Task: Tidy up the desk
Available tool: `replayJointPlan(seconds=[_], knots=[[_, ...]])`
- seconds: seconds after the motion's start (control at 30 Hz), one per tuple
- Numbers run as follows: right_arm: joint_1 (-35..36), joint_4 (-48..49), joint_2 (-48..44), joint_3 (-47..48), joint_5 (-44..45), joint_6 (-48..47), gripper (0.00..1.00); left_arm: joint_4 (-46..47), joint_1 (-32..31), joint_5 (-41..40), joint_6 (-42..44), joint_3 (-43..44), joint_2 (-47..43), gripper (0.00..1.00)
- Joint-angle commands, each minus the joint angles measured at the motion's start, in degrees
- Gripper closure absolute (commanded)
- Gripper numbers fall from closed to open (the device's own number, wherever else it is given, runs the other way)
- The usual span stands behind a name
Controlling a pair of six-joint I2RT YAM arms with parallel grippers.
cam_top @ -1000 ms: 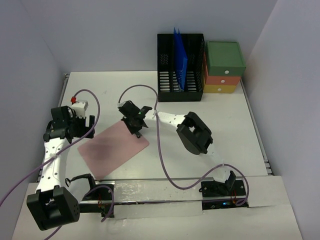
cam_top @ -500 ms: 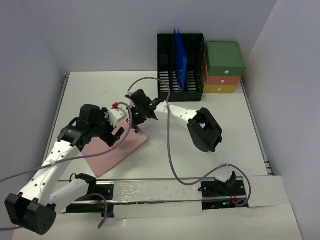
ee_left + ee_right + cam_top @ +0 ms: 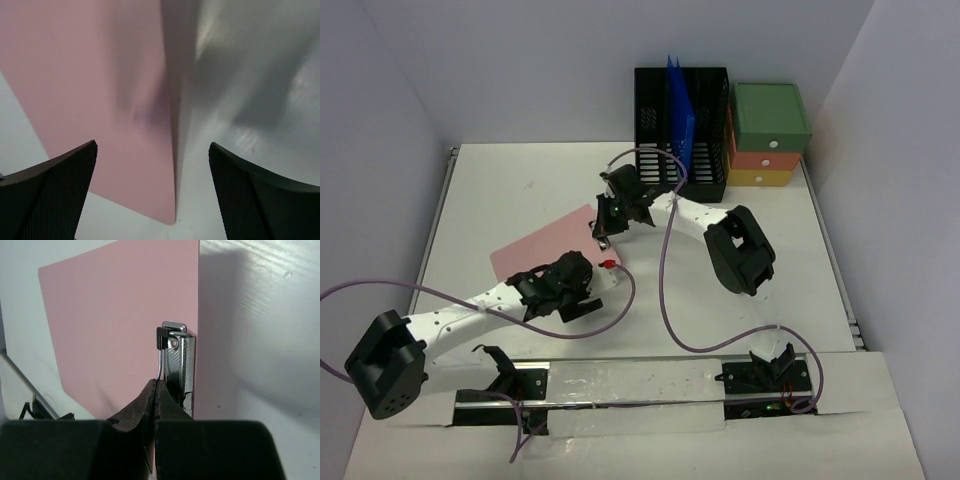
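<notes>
Pink sheet (image 3: 542,252): near corner hidden under the left arm (image 3: 460,315) in the top view; cut off at top and left, and blurred, in the left wrist view. Left gripper (image 3: 152,146): fingers cut by the bottom edge. Small metal piece (image 3: 179,365): kind indiscernible.

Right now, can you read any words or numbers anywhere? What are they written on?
There are no words, numbers or signs to read in any view.
The pink sheet is plain, with no writing.
The black file rack and the blue folder show no labels.
The drawer unit in green, orange and yellow shows no labels.
The desk has only a few tiny dark specks, not letters.
</notes>
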Motion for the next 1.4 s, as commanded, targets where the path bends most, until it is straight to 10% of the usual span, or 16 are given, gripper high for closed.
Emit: replayJointPlan(seconds=[0.0, 0.6, 0.7, 0.9, 1.07, 1.27, 1.37], knots=[[-0.22, 3.52, -2.08, -0.64, -3.21, 2.13, 1.0, 13.2, -2.99, -10.4, -1.46, -0.73, 2.61, 0.01], [-0.64, 6.34, -3.53, -3.52, -5.56, 4.63, 1.0, 36.13, -9.49, -27.79, 6.82, -9.56, 16.07, 0.12], [-0.57, 5.87, -3.87, -3.62, -5.92, 3.88, 1.0, 37.14, -9.49, -28.52, 6.86, -9.33, 18.14, 0.27], [-0.64, 5.74, -4.3, -2.94, -7.97, 2.83, 1.0, 31.62, -9.93, -26.93, 3.83, -6.74, 17.46, 0.98], [-0.71, 4.25, -6.52, -1.48, -9.02, -0.03, 0.99, 28.64, -9.71, -26.76, 2.97, -5.31, 12.62, 1.0], [-3.64, 1.93, -14.78, -0.7, -8.15, -2.72, 0.47, 20.68, 0.57, -17.51, 2.26, 0.47, 1.87, 1.0], [-4.52, 0.71, -19.08, 0.36, -3.51, -4.06, 0.43, 16.63, 6.56, -12.41, -0.88, 6.2, 0.24, 1.0]])
